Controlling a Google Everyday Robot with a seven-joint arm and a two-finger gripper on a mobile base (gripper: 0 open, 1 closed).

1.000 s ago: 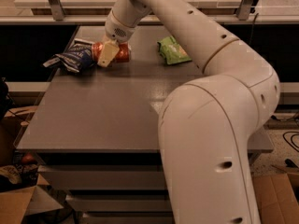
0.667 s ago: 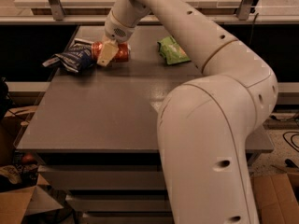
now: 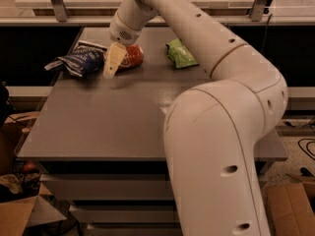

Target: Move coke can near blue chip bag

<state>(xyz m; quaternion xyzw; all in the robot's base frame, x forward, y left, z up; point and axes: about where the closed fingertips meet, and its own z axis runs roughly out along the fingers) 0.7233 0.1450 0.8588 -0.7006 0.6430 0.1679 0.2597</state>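
The coke can [image 3: 132,56] is red and lies on its side at the far left of the grey table [image 3: 113,122]. The blue chip bag [image 3: 78,60] is dark navy and wrinkled, and lies just left of the can, near the table's left edge. My gripper [image 3: 113,62] hangs from the white arm [image 3: 197,38] and comes down over the can, with a finger in front of the can's left part. Part of the can is hidden behind the gripper.
A bright green snack bag [image 3: 180,53] lies at the back of the table, right of the can. My arm's large white body [image 3: 221,156] covers the table's right front. Cardboard boxes [image 3: 19,215] stand on the floor at the left.
The can now shows mostly on the gripper's right side; earlier, red showed on both sides of it. The bags have not moved.
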